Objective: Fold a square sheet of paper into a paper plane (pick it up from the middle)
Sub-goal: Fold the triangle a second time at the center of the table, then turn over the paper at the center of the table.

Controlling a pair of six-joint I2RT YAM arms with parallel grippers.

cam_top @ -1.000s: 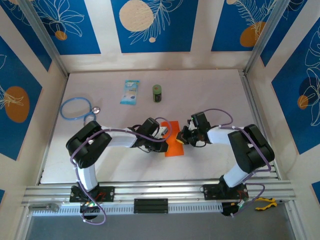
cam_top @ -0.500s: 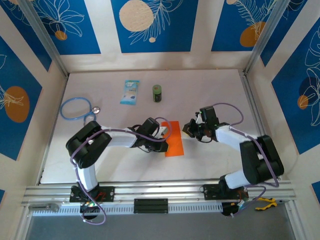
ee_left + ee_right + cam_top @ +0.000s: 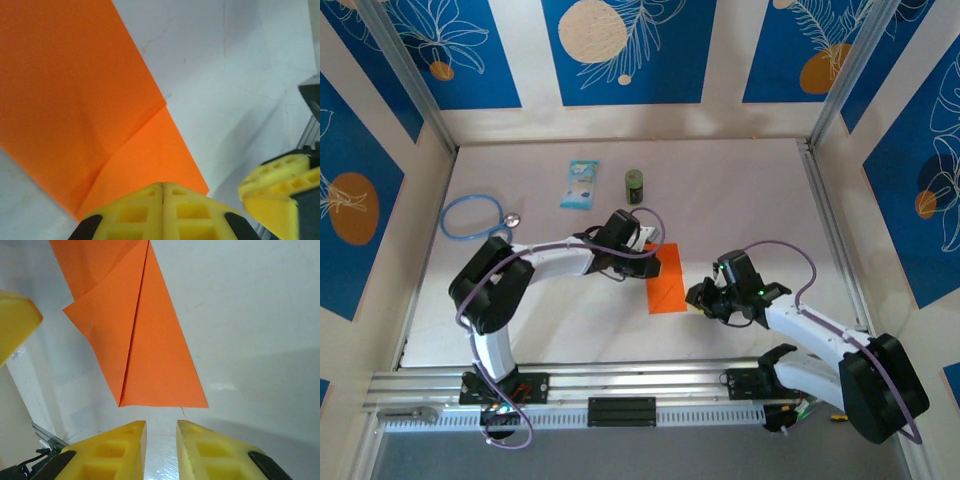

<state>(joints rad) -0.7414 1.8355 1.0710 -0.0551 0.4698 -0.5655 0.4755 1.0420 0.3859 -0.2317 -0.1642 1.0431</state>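
Note:
The square sheet of paper (image 3: 666,280), bright orange, lies flat on the white table, folded into a narrow shape with slanted creases. My left gripper (image 3: 648,255) is shut, its tips (image 3: 163,189) resting over the paper (image 3: 75,100) at its far left edge. My right gripper (image 3: 696,297) sits just off the sheet's near right corner, low over the table. Its jaws (image 3: 161,429) stand a little apart with only table between them. The folded paper (image 3: 145,350) ends a short way ahead of them. The shape is a strip with a flap, not a dart.
At the back of the table lie a light-blue packet (image 3: 580,184) and a small green can (image 3: 635,186). A blue stethoscope (image 3: 470,217) lies at the left. Raised rails and patterned walls close the table in on all sides.
My right gripper left the paper's right side, swung out, then came back nearer, by the near right corner, with its jaws parted. My left gripper shifted slightly toward the far edge.

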